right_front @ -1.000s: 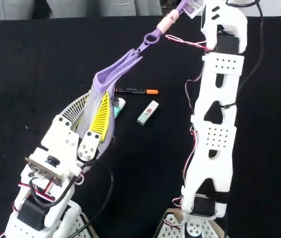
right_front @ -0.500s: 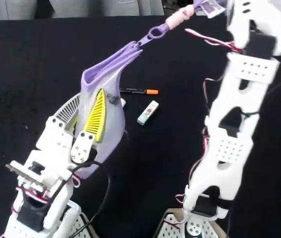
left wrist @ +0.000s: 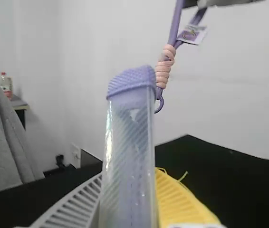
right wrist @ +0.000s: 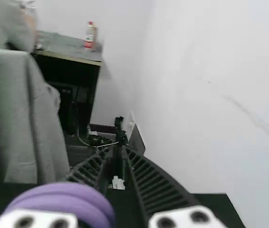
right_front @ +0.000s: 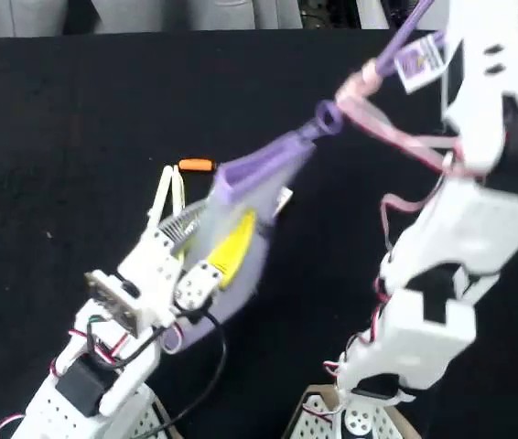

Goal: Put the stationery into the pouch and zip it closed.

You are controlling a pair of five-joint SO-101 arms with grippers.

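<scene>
The purple pouch (right_front: 257,174) hangs tilted above the black table, stretched between both arms. My left gripper (right_front: 232,224) is opening around its lower body, the yellow finger (right_front: 233,245) pressed on its clear side. In the left wrist view the pouch (left wrist: 129,142) stands upright between the fingers. A pink coil (right_front: 355,87) and a purple strap (right_front: 396,46) with a tag (right_front: 419,59) run up from its zipper end. My right gripper (right wrist: 120,156) is shut on that strap. A pen with an orange cap (right_front: 195,165) lies on the table, and a small eraser (right_front: 284,197) peeks out beside the pouch.
The right arm (right_front: 460,229) towers over the table's right side, with pink wires (right_front: 405,142) looping off it. The black table (right_front: 67,137) stretches to the left and back. A grey chair and a shelf (right wrist: 63,47) stand in the room behind.
The right arm has swung right and risen, pulling the strap. The pouch and the left gripper have followed to the right, so the pouch now covers part of the stationery.
</scene>
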